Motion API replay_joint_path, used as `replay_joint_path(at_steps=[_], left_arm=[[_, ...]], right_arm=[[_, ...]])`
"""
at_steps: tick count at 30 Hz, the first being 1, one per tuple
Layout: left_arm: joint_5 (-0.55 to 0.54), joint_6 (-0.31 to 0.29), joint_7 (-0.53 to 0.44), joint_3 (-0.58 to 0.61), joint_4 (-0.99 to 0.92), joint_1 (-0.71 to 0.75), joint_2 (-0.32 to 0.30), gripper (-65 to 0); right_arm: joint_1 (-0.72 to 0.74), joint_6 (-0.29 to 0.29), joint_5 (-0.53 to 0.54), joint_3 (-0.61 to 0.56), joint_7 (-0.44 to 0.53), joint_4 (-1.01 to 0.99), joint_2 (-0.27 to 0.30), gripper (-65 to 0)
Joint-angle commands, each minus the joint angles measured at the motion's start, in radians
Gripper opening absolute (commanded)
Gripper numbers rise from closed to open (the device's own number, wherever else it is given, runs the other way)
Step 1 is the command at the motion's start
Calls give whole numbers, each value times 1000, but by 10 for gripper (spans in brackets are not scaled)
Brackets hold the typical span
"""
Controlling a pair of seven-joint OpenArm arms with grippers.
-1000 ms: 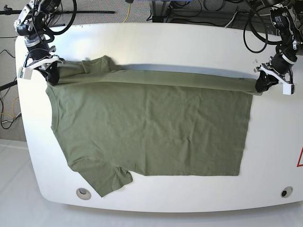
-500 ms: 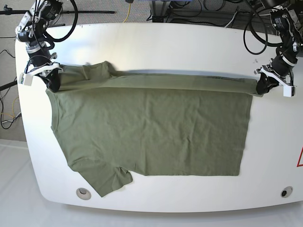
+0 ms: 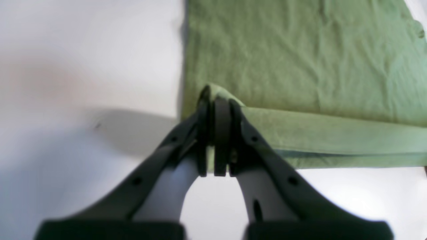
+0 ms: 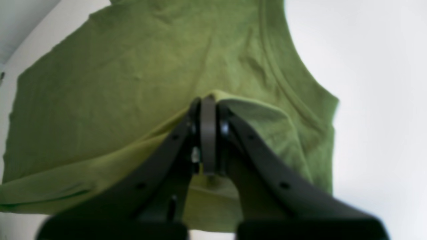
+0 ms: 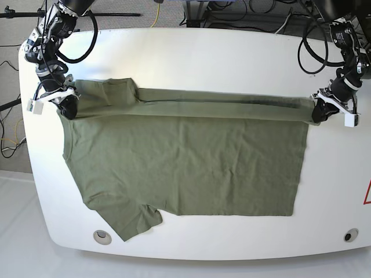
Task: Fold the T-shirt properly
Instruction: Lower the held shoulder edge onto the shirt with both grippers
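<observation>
Lying flat, T-shirt [image 5: 185, 162] w/ far edge folded over.

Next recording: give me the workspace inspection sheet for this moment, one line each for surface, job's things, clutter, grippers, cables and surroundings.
Surface: white table, rounded corners, two round fittings near the front edge.
Job's things: olive T-shirt spread flat, its far edge lifted and doubled into a long fold.
Clutter: nothing seen.
Grippers: left gripper shut on the T-shirt's hem corner; right gripper shut on the cloth near the collar.
Cables: black cables loop off both arms; more lie behind the table.
Surroundings: pale floor, a yellow cord at the back.
</observation>
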Motion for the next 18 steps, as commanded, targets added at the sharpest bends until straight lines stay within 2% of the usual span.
replay_joint_path(at_steps=[1, 18], left_arm=[[-9, -3, -28, 3, -3, -25, -24, -650], [0, 0, -47, 29, -76, -68, -29, -650]], right_arm=[[18, 2, 7, 1, 29, 4, 21, -650], [92, -10, -69, -12, 36, -76, 40, -650]])
